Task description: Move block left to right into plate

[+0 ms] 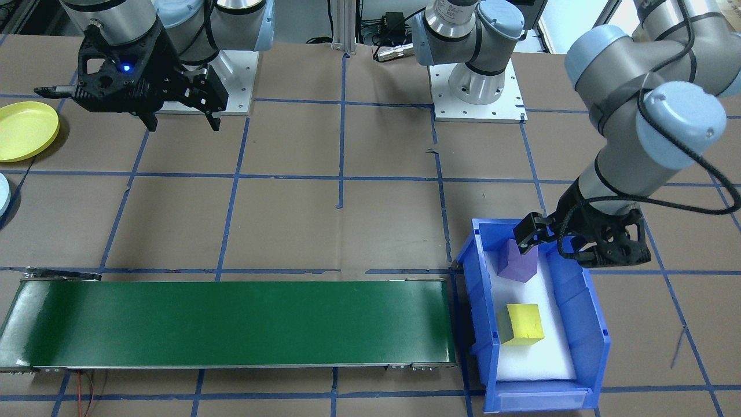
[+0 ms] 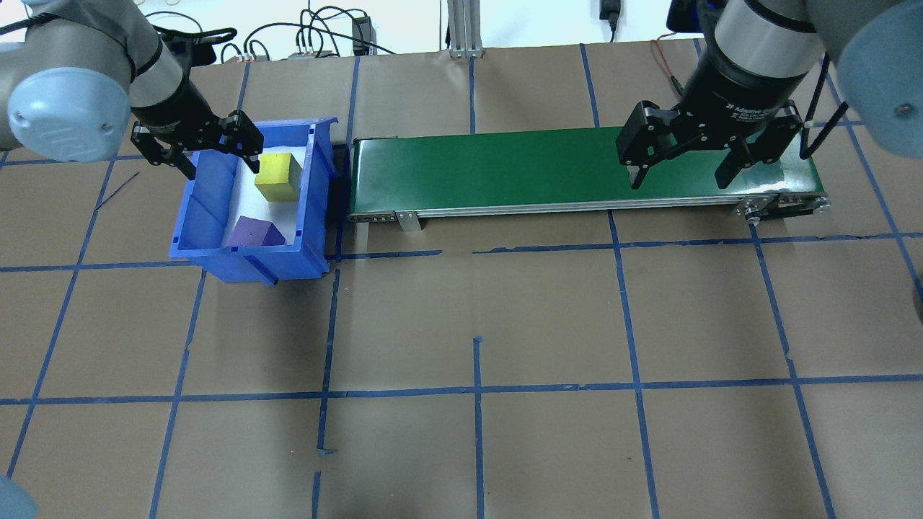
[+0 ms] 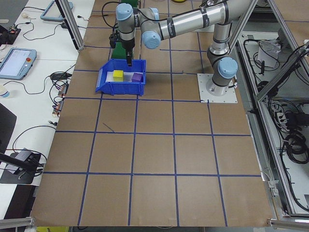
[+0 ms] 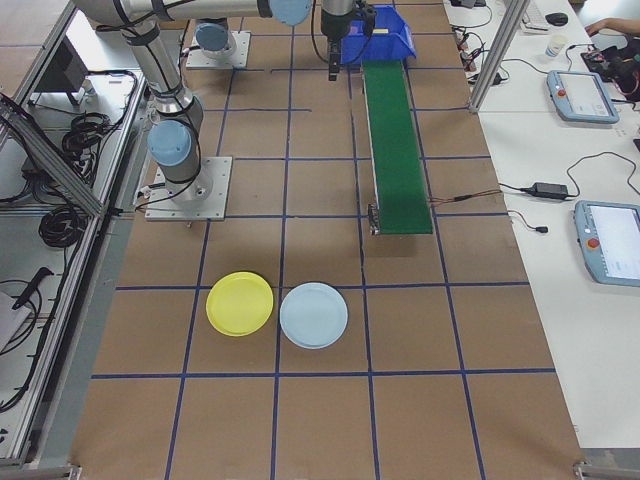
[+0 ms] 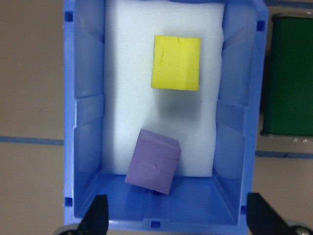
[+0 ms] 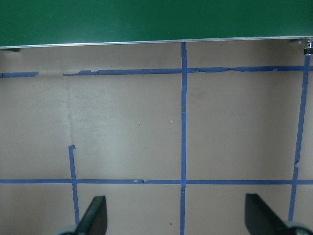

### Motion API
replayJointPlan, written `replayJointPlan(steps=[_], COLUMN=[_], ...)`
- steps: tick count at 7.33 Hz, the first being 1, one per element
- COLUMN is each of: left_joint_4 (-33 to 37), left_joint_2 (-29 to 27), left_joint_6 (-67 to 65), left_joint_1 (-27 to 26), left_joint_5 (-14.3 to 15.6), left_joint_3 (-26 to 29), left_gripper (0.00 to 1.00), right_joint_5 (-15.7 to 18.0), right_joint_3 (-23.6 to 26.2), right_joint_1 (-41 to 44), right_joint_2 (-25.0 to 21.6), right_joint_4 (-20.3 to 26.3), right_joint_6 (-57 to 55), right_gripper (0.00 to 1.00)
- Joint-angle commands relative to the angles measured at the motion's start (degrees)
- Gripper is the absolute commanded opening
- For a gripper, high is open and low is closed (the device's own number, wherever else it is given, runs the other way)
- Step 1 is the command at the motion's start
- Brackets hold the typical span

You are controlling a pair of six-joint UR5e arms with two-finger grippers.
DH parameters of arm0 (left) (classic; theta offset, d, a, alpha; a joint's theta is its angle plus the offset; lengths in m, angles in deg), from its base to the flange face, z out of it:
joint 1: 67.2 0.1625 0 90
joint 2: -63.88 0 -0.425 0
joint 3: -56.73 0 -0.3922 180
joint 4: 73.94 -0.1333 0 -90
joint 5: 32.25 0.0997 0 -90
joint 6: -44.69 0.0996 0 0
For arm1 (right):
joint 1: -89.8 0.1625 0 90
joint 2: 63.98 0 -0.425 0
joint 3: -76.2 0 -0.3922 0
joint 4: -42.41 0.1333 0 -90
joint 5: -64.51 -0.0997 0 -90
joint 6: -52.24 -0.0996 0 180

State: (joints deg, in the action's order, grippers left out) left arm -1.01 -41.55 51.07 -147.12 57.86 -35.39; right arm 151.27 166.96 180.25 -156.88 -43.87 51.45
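Note:
Two blocks lie on white foam in a blue bin [image 2: 249, 263]: a yellow block [image 2: 277, 175] [image 5: 176, 62] and a purple block [image 2: 254, 232] [image 5: 154, 160], which sits tilted at the bin's end. My left gripper [image 2: 220, 162] [image 5: 178, 220] hangs open and empty above the bin, nearest the purple block [image 1: 519, 262]. The yellow plate [image 1: 23, 130] [image 4: 240, 303] lies empty at the table's other end. My right gripper [image 2: 679, 173] [image 1: 182, 121] hovers open and empty over bare table, beside the belt's right end.
A long green conveyor belt [image 2: 505, 169] runs from beside the bin toward the plates' end. A light blue plate [image 4: 314, 315] lies next to the yellow one. Brown paper with blue tape lines covers the table [image 2: 476, 324].

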Motion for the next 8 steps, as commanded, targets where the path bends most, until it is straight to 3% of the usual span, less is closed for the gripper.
replayJointPlan(steps=[1,4,8], left_joint_4=[-1.39,-7.44,-7.37], left_joint_2=[-4.07,-4.96,-5.05], left_joint_6=[1.78,10.57,18.84], left_joint_1=[0.03,0.03,0.03], left_joint_5=[0.25,0.6,3.77], left_joint_3=[-0.52,-6.48,-8.87], left_gripper=[1.0,0.99,0.98], right_joint_5=[-0.01,-0.01,-0.01], right_joint_3=[0.03,0.03,0.12], right_joint_1=[0.0,0.0,0.0], right_joint_2=[0.0,0.0,0.0], right_joint_4=[-0.02,0.07,0.07], right_joint_6=[0.0,0.0,0.0], right_gripper=[1.0,1.0,1.0])
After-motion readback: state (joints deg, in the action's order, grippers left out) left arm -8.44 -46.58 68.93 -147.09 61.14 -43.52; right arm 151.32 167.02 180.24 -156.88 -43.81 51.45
